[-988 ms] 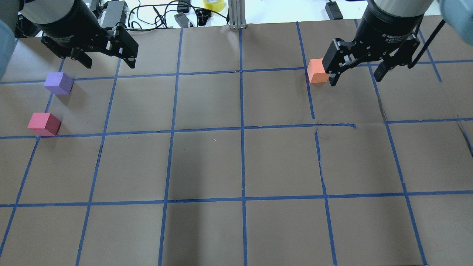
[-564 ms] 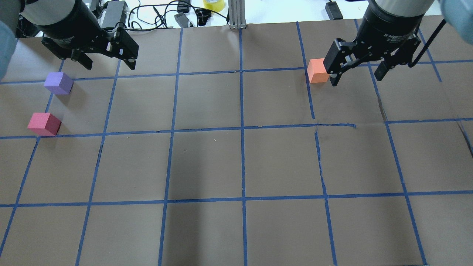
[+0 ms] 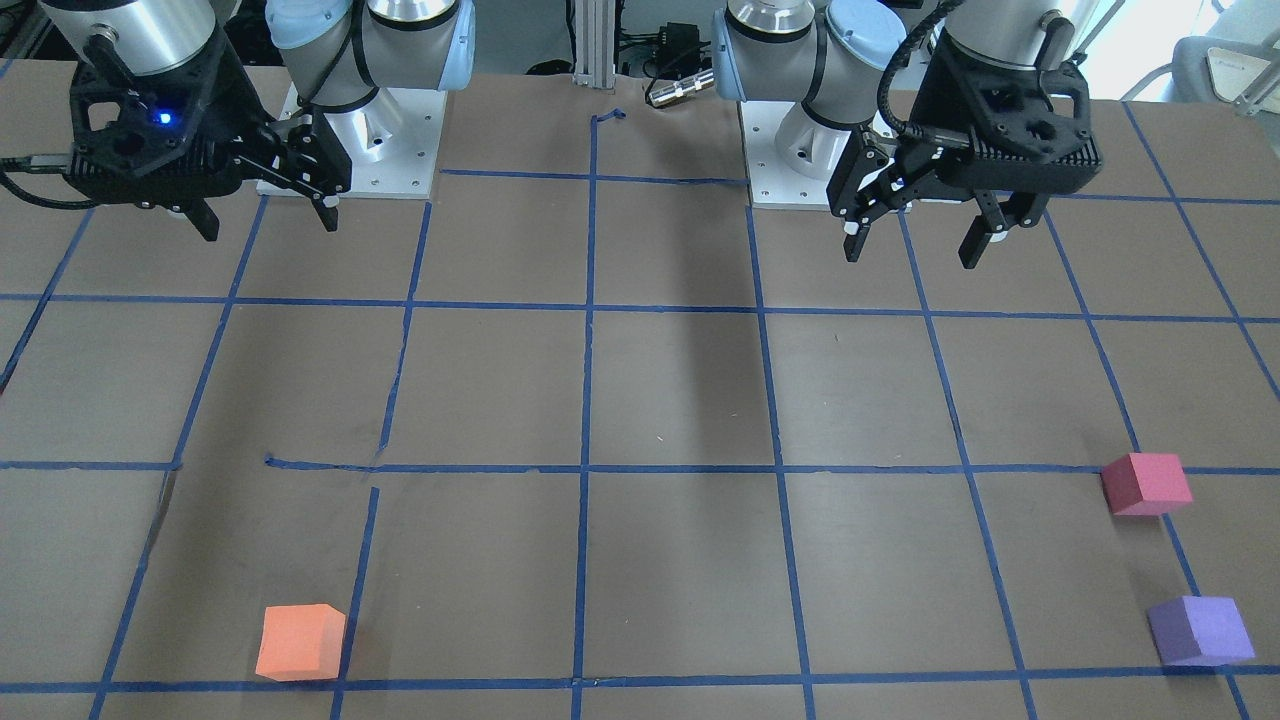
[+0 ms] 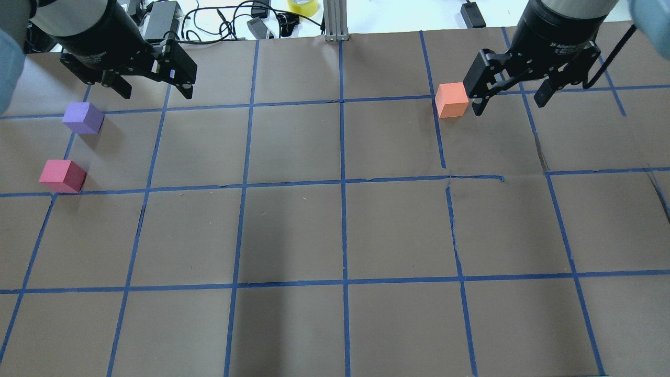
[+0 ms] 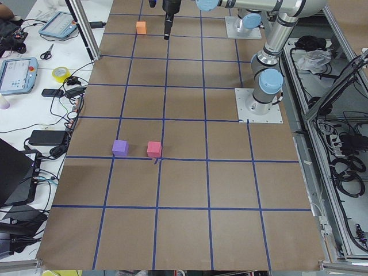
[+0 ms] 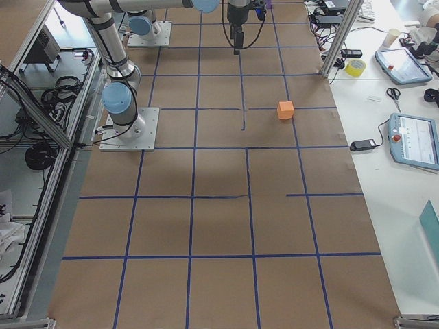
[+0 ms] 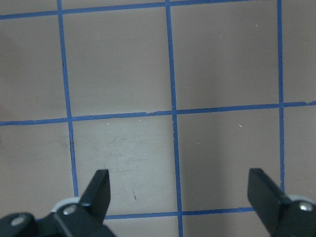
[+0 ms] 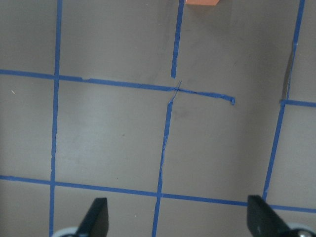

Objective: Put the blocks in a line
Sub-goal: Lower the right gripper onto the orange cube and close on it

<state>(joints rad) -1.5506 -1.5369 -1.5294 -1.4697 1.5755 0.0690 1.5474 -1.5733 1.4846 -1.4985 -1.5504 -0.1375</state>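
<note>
Brown matte paper, ruled into squares by blue tape and torn along one seam right of centre, covers the table. At far left you see the left gripper, black and angular, raised, its jaws spread wide and empty. Nearer lie the purple block and then the red-pink block, both foam-like cubes, close together but apart. Far, right of centre, the orange block sits on a tape line. The right gripper hangs wide and empty, well above the table. Since a second ago its finger has drawn clear of the orange block's edge in the overhead view; no block has moved.
</note>
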